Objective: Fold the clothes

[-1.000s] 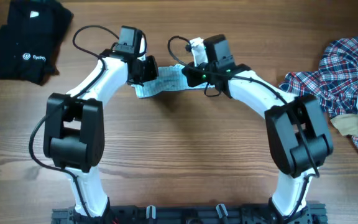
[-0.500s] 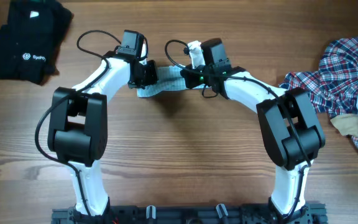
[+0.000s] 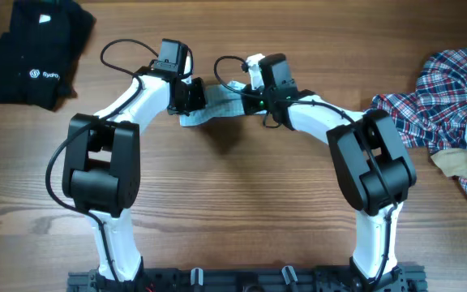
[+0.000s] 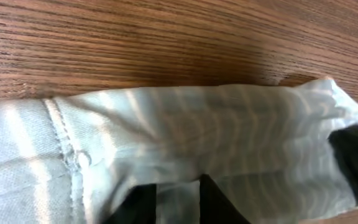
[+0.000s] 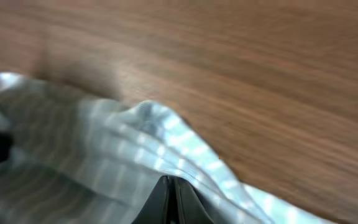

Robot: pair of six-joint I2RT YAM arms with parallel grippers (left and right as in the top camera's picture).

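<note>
Pinching the striped cloth (image 3: 217, 107) at its right end

Holding the striped cloth as a rumpled band at the far middle of the desk (image 3: 233, 195), lying between the two arms. Holding the left end effector (image 4: 178, 202) at its left end, fingers part open, fabric not yet gripped. Clamping its right end with the right end effector (image 5: 171, 198), tips nearly together on a fold. Showing the black garment (image 3: 31, 57) at the far left corner. Showing the plaid shirt (image 3: 440, 97) and beige piece (image 3: 460, 162) heaped at the right edge, well apart from the cloth.
</note>
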